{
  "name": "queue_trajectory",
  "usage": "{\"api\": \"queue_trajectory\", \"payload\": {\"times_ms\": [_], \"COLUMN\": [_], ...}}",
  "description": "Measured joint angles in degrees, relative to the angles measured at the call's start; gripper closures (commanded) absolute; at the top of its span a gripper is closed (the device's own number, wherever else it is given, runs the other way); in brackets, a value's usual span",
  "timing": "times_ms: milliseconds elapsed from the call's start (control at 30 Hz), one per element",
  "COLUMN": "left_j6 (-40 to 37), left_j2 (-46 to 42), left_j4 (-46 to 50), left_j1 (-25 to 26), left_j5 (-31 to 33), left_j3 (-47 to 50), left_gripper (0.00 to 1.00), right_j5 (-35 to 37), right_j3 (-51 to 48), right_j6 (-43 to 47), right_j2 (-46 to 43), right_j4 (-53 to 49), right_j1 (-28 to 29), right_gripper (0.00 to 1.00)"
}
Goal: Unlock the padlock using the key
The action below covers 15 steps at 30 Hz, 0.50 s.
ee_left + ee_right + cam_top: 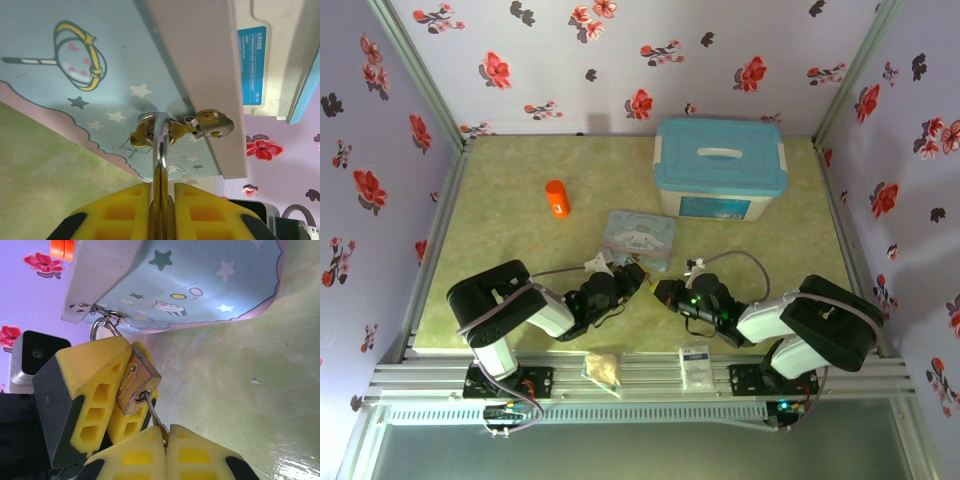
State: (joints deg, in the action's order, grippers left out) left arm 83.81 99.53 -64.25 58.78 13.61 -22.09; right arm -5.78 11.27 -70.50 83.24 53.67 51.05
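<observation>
the task is mid-way, at the point where key and lock have met. in the right wrist view the small brass-gold padlock (137,382) sits near the middle of the frame, clamped between the yellow pads of the left gripper (120,390), whose jaws are narrow and closed on its body. its thin shackle runs up toward 11 o'clock and is hooked through the metal hasp (207,124) on the edge of the pale blue cartoon tin (200,280).

the thin dark grey metal key (154,415) leaves the foot of the padlock toward 5 o'clock and disappears between the pads of the right gripper (166,450), whose jaws are pressed together on it. the tip appears to be seated in the keyhole, though how deep it goes cannot be told.

from above, the two grippers meet nose to nose on the green surface (520,220), the right one at 3 o'clock of the left, with the tin just beyond them at 12 o'clock.

done, by my reading: lock steadied, key gripped and entered. left: turning the key and freeing the shackle, which looks shut and not yet lifted out of the body.
</observation>
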Motion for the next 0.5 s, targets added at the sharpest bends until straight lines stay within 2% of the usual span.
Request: {"api": "queue_trajectory", "payload": {"times_ms": [300, 500], "left_j6": [0.0, -0.1], "left_j2": [0.1, 0.1], "left_j4": [-1.4, -1.7], "left_j1": [0.3, 0.3], "left_j5": [-0.1, 0.9], "left_j3": [-0.5, -0.7], "left_gripper": [1.00, 1.00], "right_j5": [-1.9, -3.6], "right_j3": [-2.4, -2.8], "right_j6": [0.2, -1.6], "right_j2": [0.0, 4.6], "right_j4": [5.5, 12.4], "right_j1": [-1.9, -2.8], "right_gripper": [1.00, 1.00]}}
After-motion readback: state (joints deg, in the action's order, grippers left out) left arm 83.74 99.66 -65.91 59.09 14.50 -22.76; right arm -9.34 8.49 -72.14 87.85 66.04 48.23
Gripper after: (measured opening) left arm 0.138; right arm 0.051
